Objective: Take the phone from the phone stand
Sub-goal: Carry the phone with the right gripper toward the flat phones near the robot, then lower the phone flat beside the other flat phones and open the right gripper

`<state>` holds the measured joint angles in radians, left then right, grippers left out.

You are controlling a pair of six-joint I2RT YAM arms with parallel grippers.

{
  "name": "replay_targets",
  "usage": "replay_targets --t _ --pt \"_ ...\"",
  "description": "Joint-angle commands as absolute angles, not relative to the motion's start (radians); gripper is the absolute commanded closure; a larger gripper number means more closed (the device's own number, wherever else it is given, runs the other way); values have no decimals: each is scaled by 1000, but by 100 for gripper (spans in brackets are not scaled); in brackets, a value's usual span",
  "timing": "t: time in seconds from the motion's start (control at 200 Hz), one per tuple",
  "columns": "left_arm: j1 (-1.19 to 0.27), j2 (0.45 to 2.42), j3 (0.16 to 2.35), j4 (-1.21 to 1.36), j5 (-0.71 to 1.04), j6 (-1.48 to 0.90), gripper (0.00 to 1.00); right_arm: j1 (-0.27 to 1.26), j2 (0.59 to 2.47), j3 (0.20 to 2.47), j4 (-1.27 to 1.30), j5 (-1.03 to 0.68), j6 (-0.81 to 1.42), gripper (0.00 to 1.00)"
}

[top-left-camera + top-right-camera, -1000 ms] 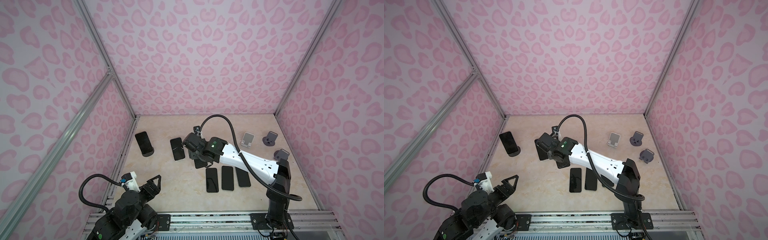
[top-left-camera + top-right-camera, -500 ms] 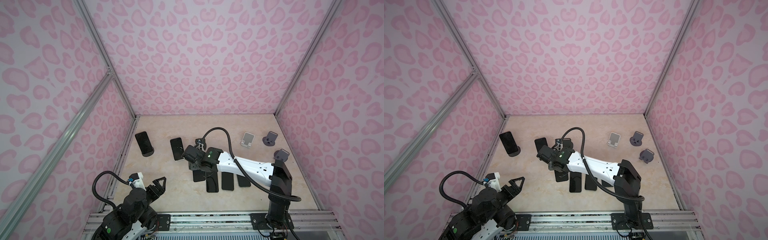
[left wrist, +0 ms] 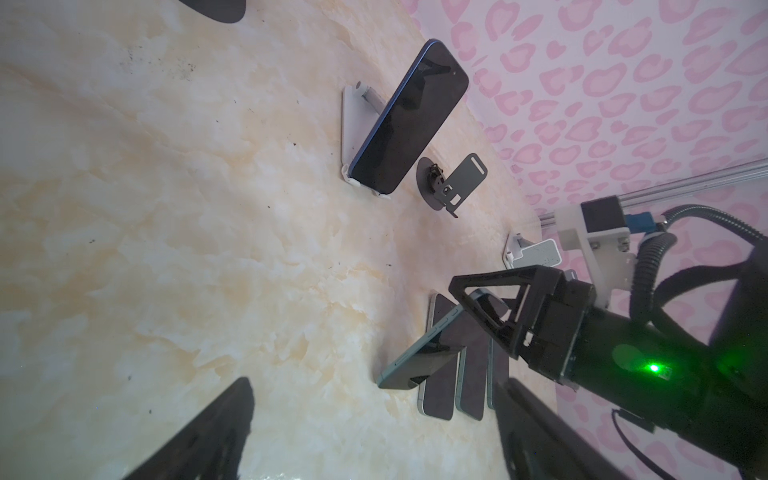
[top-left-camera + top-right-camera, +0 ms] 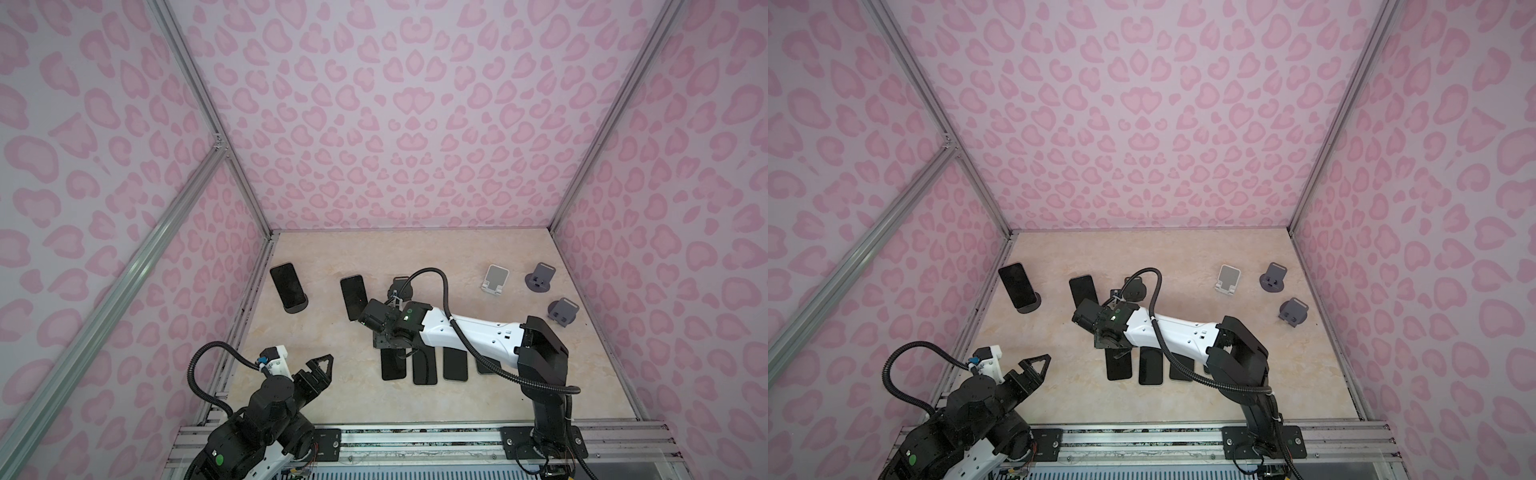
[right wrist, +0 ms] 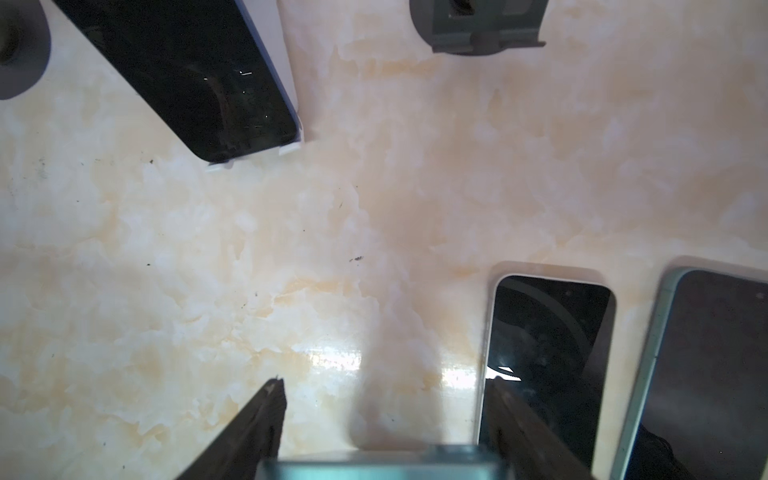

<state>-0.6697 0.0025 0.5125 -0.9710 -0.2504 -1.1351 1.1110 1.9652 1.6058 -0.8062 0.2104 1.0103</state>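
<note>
My right gripper (image 3: 482,307) reaches to the centre of both top views, clamped on a dark phone (image 4: 392,363). The phone hangs tilted beside a row of phones (image 4: 455,363) lying flat on the marble surface (image 4: 332,257), clear of the dark phone stand (image 4: 398,286) just above. My left gripper (image 4: 322,368), lower left, gapes wide.

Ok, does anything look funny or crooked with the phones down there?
Yes: one phone is tipped up at a slant, its top end pinched in the right gripper, while the three phones beside it lie flat in a neat row.
</note>
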Motion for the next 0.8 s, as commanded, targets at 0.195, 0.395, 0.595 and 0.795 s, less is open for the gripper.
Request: replay_targets --t 0.195,0.395,0.595,0.795 --pt "-669 -71 517 -949 -241 -1158 6 1089 2009 1580 -746 189 1034 42" --pt "-668 -70 502 -943 -244 -1171 6 1070 2039 1548 -705 177 1045 42" --pt "-669 -67 487 -918 -248 -1178 6 1049 2056 1513 -661 173 1040 42" --pt "-669 -57 474 -908 -246 -1193 7 1045 2086 1499 -622 183 1028 39"
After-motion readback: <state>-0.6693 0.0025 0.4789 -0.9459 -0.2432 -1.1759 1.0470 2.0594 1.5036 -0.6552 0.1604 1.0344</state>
